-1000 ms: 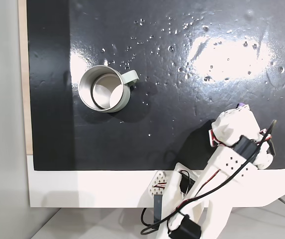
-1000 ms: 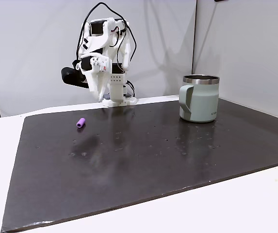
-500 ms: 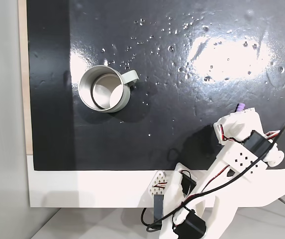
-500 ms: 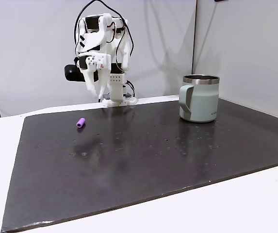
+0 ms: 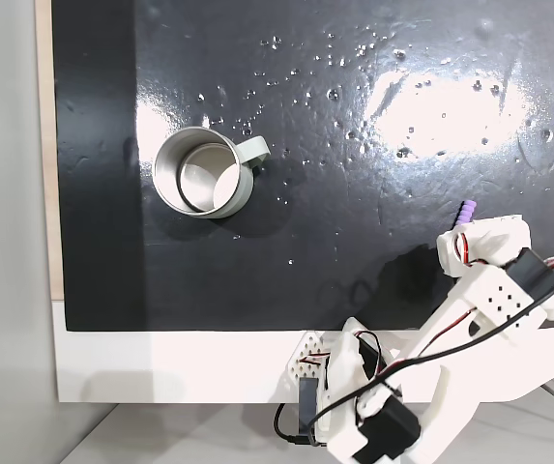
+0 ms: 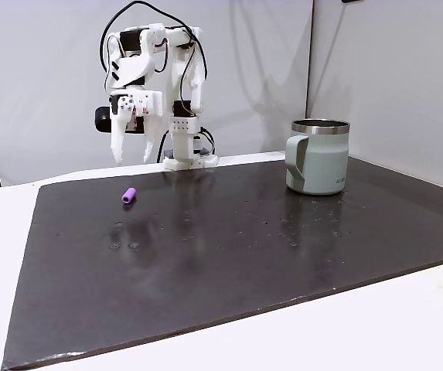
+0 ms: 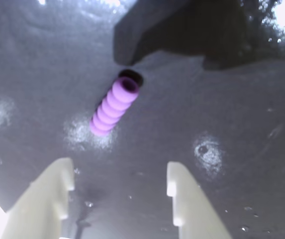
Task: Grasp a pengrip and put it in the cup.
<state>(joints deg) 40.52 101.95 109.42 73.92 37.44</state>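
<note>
From above, in a fixed view, the cup [image 5: 203, 173] stands upright on the black mat [image 5: 354, 145] toward the left, its handle pointing right and its shiny inner wall catching the light. Well apart from it, near the mat's right edge, the pengrip [image 5: 466, 211] lies flat, a little purple ribbed thing just beyond the top corner of the white arm [image 5: 489, 280], which reaches in from the white desk [image 5: 160, 367] at the bottom. From the side, in a fixed view, the arm [image 6: 155, 85] rises at the back of the mat [image 6: 229, 247] and the pincer [image 6: 131, 154] hangs in the air with its two pale fingers [image 6: 117, 148] pointing down and spread apart, holding nothing. The pengrip [image 6: 130, 196] rests on the mat below and a little in front of it, not touched, while the cup [image 6: 318, 156] stands far off to the right with its handle facing the camera's left. In the wrist view the pengrip [image 7: 114, 106] lies tilted on the dark mat [image 7: 222, 109], its hollow end up and to the right, and the pincer [image 7: 118, 183] shows its two pale fingertips [image 7: 60, 185] wide apart at the bottom edge, clear of the pengrip, with dark shadow lying across the mat beyond.
</note>
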